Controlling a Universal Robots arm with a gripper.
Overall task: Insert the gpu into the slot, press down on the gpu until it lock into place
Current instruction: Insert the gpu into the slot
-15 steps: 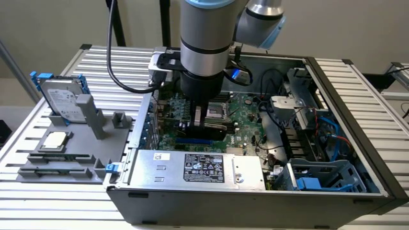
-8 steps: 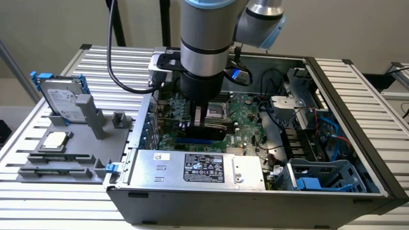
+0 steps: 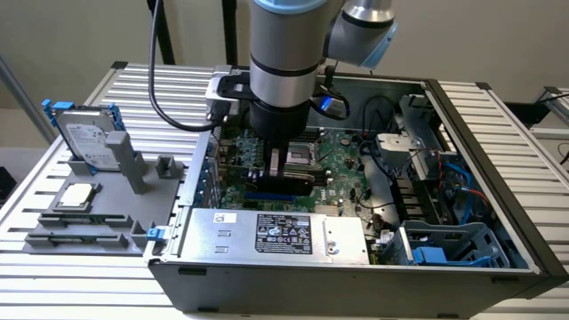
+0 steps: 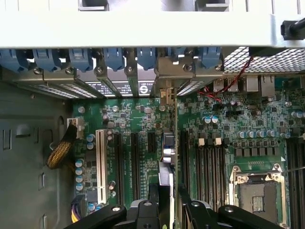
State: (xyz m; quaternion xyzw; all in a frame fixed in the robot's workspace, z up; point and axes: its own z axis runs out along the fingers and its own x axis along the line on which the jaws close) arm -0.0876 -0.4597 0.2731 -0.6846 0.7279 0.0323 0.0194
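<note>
**Card held on edge over the motherboard**

From where I stand, the arm (image 3: 284,60) reaches straight down into the open computer case (image 3: 356,280), and the gripper (image 3: 282,175) sits low over the motherboard (image 3: 342,157). Its jaws are part open and clamped on the gpu (image 3: 294,184), one finger against each face, with the card standing on edge between them. The card's lower edge is down at the motherboard's blue slot (image 3: 258,198), a short stretch of which shows just beside it. Whether the card is fully seated I cannot tell.

In the wrist view the gpu (image 4: 165,181) runs edge-on across the motherboard (image 4: 128,119) between the fingers (image 4: 152,202) of the gripper (image 4: 167,210). Its metal bracket (image 4: 164,95) is at the motherboard's rear edge. The black memory slots (image 4: 209,162) and the CPU socket (image 4: 257,193) lie on the motherboard to one side of the card, a white slot (image 4: 101,162) to the other. A silver power supply (image 3: 276,233) sits just off the motherboard's near edge
</note>
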